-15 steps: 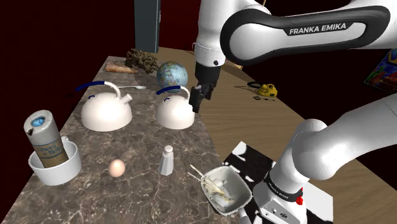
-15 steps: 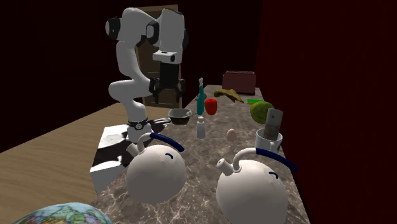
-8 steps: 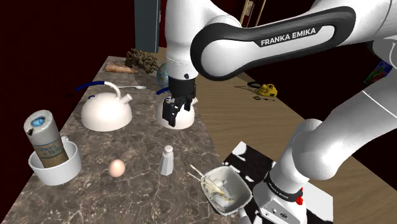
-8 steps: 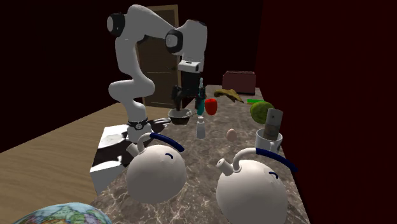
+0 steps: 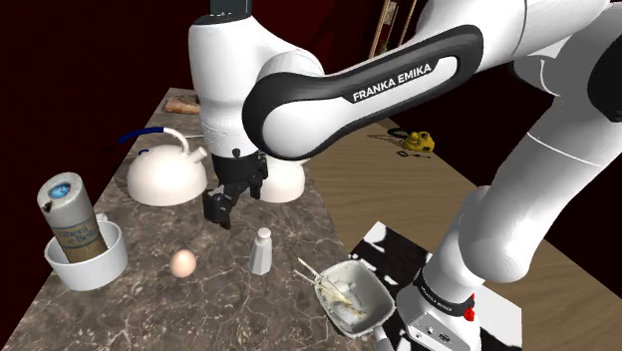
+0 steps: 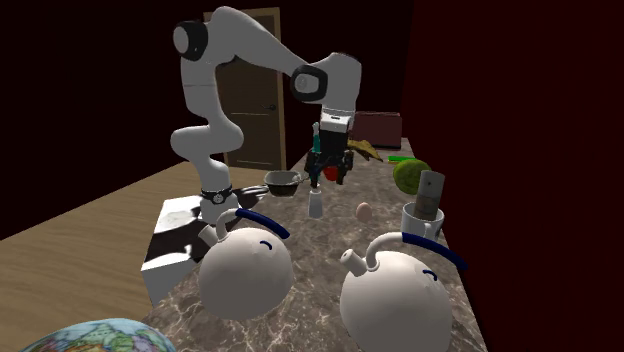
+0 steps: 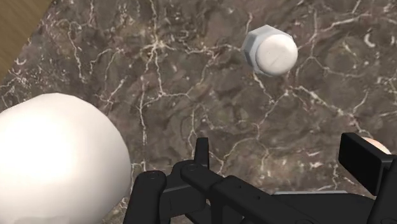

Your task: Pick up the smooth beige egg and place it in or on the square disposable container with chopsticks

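The beige egg (image 5: 182, 263) lies on the dark marble counter (image 5: 209, 319), between a white cup and a small white shaker (image 5: 261, 250). The square container with chopsticks (image 5: 354, 295) sits at the counter's near edge by the stand. My black gripper (image 5: 221, 207) hangs open above the counter, just behind the egg and the shaker, with nothing between its fingers. In the second exterior view the gripper (image 6: 332, 172) is above the shaker (image 6: 316, 203), the egg (image 6: 363, 210) to its right, the container (image 6: 284, 181) to its left. In the wrist view the egg (image 7: 382, 147) peeks out beside one finger.
Two white kettles (image 5: 167, 175) (image 5: 284, 181) stand behind the gripper; one (image 7: 54, 159) bulges close to the fingers in the wrist view. A white cup (image 5: 88, 261) holding a grinder (image 5: 70, 219) stands at the shoulder view's left of the egg. A wooden floor lies beyond the counter.
The arm has swung towards the shoulder view's left and come lower, from near the counter's edge to over the counter near the egg. The fingers have stayed open.
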You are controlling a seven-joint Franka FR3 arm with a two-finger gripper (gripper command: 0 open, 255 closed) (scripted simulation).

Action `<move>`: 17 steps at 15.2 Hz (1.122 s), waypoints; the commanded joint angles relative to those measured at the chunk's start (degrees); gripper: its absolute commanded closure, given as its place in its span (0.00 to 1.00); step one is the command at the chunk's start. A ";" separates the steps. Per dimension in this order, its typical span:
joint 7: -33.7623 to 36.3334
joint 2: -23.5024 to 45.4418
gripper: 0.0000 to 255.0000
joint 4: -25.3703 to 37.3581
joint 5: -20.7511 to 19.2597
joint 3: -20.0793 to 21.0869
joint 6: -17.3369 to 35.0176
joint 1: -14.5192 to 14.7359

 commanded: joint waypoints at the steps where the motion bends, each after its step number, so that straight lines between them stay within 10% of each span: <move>1: 3.45 5.34 0.00 3.74 -2.77 1.31 0.39 0.82; 9: 13.82 24.51 0.00 20.04 -12.77 1.84 -1.53 8.48; 17: 14.97 26.63 0.00 16.91 -14.54 0.77 3.36 8.65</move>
